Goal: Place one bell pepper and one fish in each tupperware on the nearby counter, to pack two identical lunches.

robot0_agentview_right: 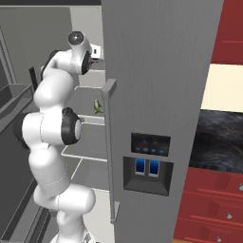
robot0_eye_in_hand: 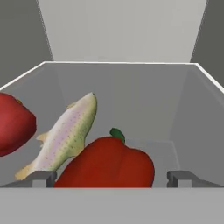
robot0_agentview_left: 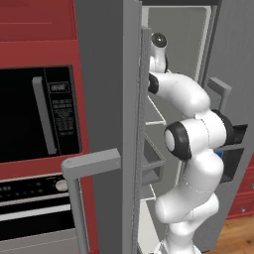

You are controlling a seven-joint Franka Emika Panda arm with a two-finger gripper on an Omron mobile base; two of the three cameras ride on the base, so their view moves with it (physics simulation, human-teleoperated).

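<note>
- Red pepper [robot0_eye_in_hand: 107,162] sits at 6 o'clock in the hand view, between spread gripper [robot0_eye_in_hand: 112,178] tips.
- Glossy, firm, probably slippery; grip its widest flanks.
- Fish [robot0_eye_in_hand: 65,133] lies at 9 o'clock, touching it.

In the hand view, one bell pepper [robot0_eye_in_hand: 107,162] lies nearest. A fish [robot0_eye_in_hand: 65,133] lies just left of it, and a second bell pepper [robot0_eye_in_hand: 13,124] sits further left.

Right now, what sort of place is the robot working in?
A rendered home kitchen, it seems. The arm reaches into an open grey fridge with a dispenser panel; a built-in microwave sits in red cabinetry beside it. Inside lie two bell peppers and a fish.
</note>
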